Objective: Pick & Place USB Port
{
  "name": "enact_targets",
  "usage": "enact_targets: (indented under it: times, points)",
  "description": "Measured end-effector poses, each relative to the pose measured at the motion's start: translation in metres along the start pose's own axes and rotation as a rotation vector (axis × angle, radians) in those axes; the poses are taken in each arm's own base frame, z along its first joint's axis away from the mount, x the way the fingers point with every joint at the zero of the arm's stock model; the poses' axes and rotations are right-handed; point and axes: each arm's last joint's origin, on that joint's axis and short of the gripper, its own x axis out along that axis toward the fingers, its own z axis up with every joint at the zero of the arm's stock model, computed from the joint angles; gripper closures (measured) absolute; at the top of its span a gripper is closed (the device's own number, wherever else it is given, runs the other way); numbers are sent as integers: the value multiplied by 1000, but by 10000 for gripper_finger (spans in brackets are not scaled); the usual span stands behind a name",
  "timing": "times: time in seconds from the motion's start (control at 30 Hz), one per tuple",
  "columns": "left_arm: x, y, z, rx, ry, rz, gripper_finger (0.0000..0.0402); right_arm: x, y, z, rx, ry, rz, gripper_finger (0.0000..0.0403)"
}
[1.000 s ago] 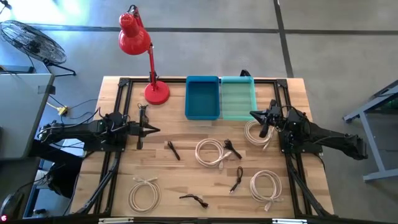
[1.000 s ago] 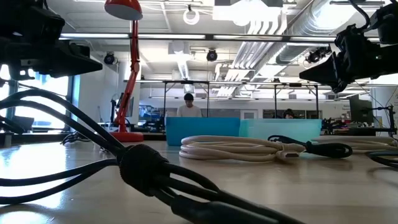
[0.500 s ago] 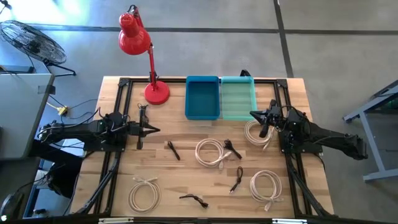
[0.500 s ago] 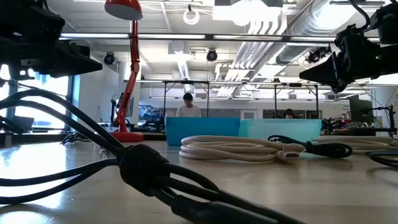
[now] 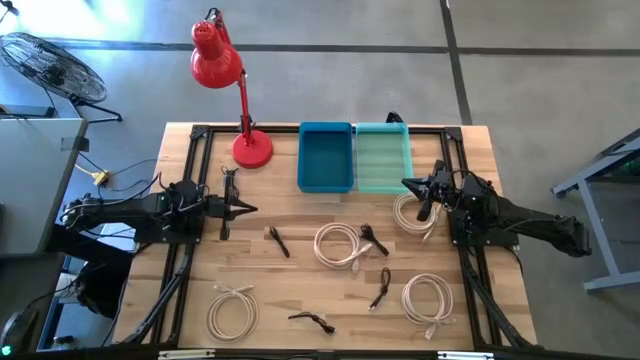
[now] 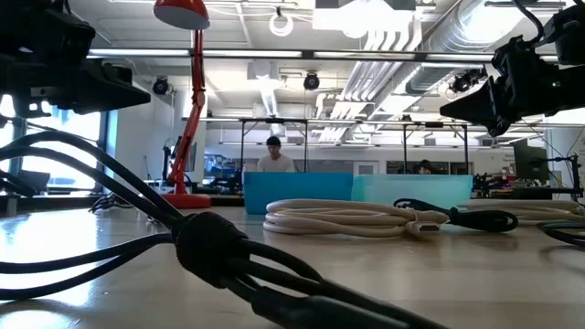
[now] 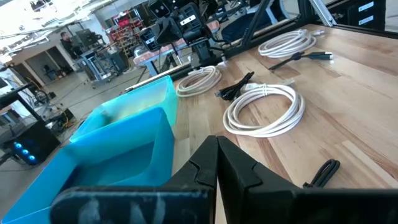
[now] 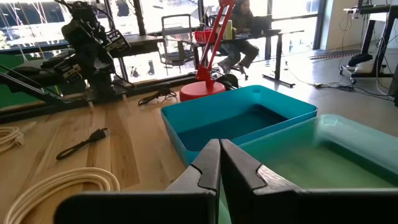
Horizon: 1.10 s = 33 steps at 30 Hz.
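Several short black USB cables lie flat on the wooden table [image 5: 290,280], among them one [image 5: 278,241] near my left gripper, one [image 5: 373,238] mid-table and one [image 5: 381,288] nearer the front. Several white coiled cables lie among them, one in the middle [image 5: 338,243]. My left gripper [image 5: 250,209] hovers shut at the table's left, pointing right and touching nothing. My right gripper [image 5: 404,183] hovers shut at the right, by the teal bin [image 5: 383,157], also holding nothing. Each wrist view shows its own fingertips closed: left [image 7: 216,155], right [image 8: 219,158].
A blue bin [image 5: 326,157] stands beside the teal one at the table's far middle. A red desk lamp has its base [image 5: 252,149] at the far left. White coils [image 5: 413,213] [image 5: 428,298] lie under and in front of the right arm, another [image 5: 232,308] at the front left.
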Motion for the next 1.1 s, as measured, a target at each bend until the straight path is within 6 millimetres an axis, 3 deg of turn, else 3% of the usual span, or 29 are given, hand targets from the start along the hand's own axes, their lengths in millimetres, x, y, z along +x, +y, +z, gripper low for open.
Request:
enact_targets:
  times: [0.13, 0.33, 0.67, 0.83, 1.1]
  points:
    - [0, 0, 0, 5, -1, 2, 401, 0, 0, 0, 0, 0, 0, 398]
    - [0, 3, 1, 165, 9, 66, 401, 0, 0, 0, 0, 0, 0, 398]
    - [0, 3, 2, 167, 8, 69, 401, 0, 0, 0, 49, 0, 0, 398]
    - [0, 3, 2, 167, 8, 67, 401, 0, 0, 1, -5, -8, 11, 398]
    - [0, 2, 2, -23, -17, 33, 401, -1, 2, 0, -86, 27, 50, 397]
